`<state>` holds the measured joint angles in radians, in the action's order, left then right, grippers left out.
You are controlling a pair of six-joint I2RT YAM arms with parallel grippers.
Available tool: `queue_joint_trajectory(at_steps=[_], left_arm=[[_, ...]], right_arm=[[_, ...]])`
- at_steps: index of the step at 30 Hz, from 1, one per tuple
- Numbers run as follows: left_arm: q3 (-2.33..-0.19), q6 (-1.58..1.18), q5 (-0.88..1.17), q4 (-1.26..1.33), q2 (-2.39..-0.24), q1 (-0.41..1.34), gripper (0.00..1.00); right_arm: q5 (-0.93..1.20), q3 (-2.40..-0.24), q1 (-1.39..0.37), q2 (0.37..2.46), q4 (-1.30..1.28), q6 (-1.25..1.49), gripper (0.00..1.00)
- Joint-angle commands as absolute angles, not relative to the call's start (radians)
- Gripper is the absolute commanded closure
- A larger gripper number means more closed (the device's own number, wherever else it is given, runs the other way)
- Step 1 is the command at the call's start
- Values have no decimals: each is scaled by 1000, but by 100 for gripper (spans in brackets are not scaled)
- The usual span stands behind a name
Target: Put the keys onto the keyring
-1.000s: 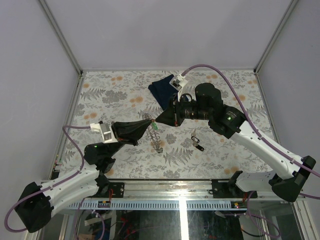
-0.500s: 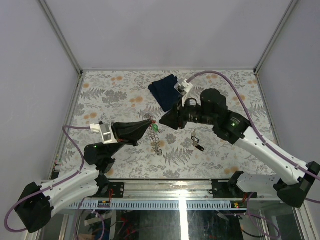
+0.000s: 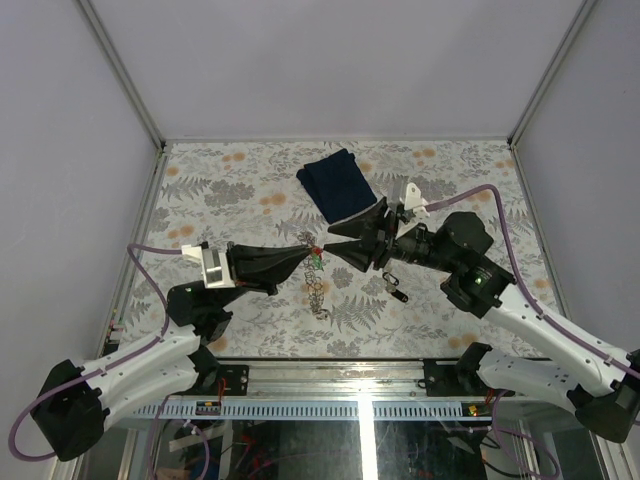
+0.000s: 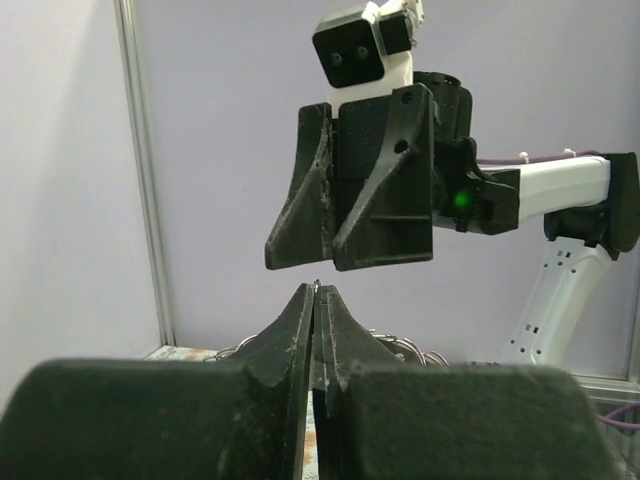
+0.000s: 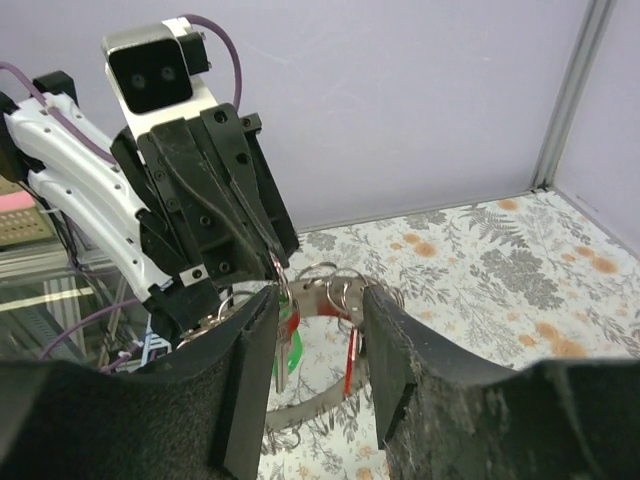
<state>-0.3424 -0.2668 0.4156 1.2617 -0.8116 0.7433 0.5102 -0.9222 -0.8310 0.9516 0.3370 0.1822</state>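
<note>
silvery keyring (image 3: pixel 318 291) dangles off the table, green and red keys (image 5: pixel 288 350) hanging from it

I work in a robot test cell, a lab rig. The table (image 3: pixel 240 190) has a flowered cover, but around it stand plain pale walls (image 3: pixel 330 60) set in bare metal posts (image 3: pixel 122 72). Along the table's near edge runs a slotted metal rail (image 3: pixel 340 408), where my left arm (image 3: pixel 140 365) and right arm (image 3: pixel 550 325) are mounted. Purple cables (image 3: pixel 160 248) loop over the table, and below the rail hang loose wires (image 3: pixel 250 455).
</note>
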Motion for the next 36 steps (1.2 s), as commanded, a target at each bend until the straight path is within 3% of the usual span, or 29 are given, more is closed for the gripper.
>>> queue_joint_trajectory(at_steps=[1,17,24,30,36], left_arm=[[-379,-274,445,1370,-805,739,100],[-385,-252,442,1354,-798,739,100],[-385,-248,443,1349,-795,740,100],[-383,-243,439,1344,-791,739,100],[-382,-238,435,1342,-790,739,100]], right_arm=[[579,-999,-834,985,405,244,55],[599,-1078,-834,1042,168,396,64],[643,-1091,-833,1066,178,425,76],[655,-1094,-834,1063,194,433,95],[642,-1120,-833,1055,152,413,100]])
